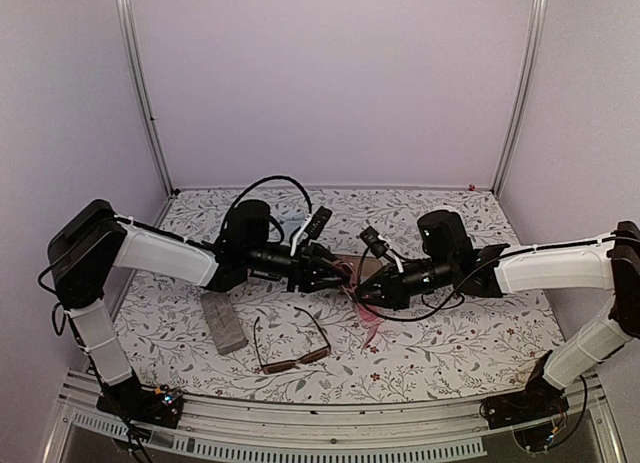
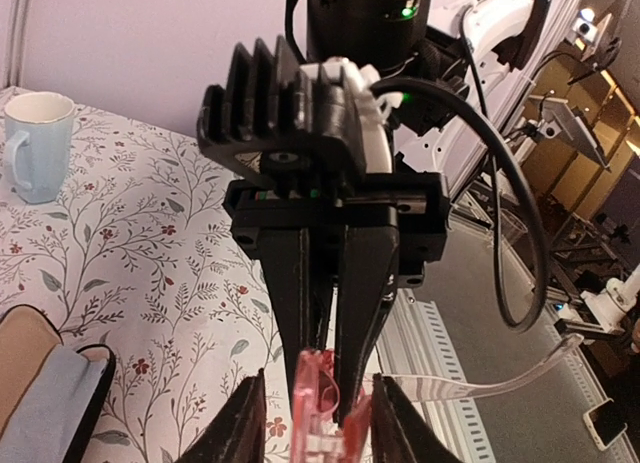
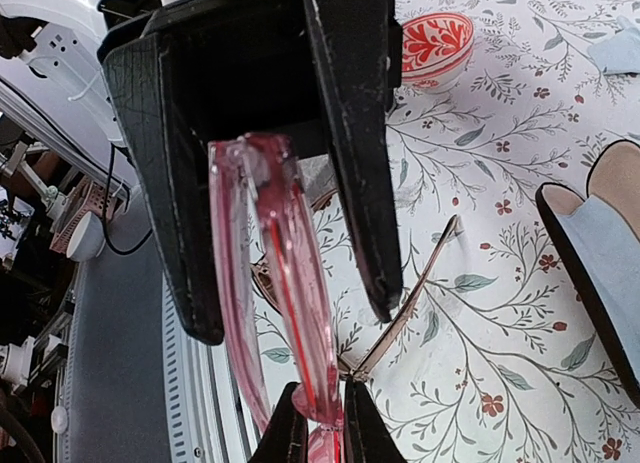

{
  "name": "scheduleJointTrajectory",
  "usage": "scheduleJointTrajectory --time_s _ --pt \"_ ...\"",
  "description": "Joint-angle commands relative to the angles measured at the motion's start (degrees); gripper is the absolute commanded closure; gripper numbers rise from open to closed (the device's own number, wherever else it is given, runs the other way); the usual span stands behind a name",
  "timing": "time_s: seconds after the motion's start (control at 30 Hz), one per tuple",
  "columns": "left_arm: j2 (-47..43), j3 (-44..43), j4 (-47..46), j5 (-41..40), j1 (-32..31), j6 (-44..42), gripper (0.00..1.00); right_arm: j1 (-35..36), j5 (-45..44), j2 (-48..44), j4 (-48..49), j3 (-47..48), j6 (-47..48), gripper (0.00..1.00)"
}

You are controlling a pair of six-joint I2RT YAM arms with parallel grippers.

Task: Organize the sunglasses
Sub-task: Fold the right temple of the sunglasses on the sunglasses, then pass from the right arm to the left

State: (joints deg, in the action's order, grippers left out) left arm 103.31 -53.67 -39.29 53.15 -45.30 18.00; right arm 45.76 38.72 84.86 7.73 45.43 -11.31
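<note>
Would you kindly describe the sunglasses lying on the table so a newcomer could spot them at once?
On the floral tablecloth, look near the front edge, slightly left of centre. Just right of the grey rectangular case lies the brown pair, temples unfolded. Unlike the pink pair held up off the cloth, its frame is thin, dark and untouched.
</note>
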Motion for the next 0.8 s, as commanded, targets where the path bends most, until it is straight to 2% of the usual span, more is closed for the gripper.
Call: scheduleJointTrajectory --time_s 0.0,0.2,0.33,0.4,0.63,0.77 --pt "0.9 -1.1 0.4 1.9 0.1 -0.1 0.66 0.4 0.1 0.2 1.0 0.2 0.2 0.93" --pt "0.6 -1.0 0.5 1.9 0.4 0.0 0.76 0.5 -0.1 0.1 1.0 -0.5 -0.3 0.86" --pt "0.6 -0.9 0.8 2.2 0.5 -0.2 0.79 0.5 -0.1 -0.1 1.0 -1.0 -0.5 0.82" --pt "0.5 -0.8 1.0 2.2 0.5 -0.3 0.81 0.5 0.3 -0.3 1.1 -1.3 -0.5 0.75" --pt "0.1 -0.1 1.0 2.3 1.0 -0.6 0.87 0.4 0.5 -1.2 1.0 -2.7 -0.5 0.64" --pt "-0.3 0.3 1.5 2.5 1.3 -1.3 0.88 0.4 0.5 -2.5 1.1 -3.6 -0.6 0.58"
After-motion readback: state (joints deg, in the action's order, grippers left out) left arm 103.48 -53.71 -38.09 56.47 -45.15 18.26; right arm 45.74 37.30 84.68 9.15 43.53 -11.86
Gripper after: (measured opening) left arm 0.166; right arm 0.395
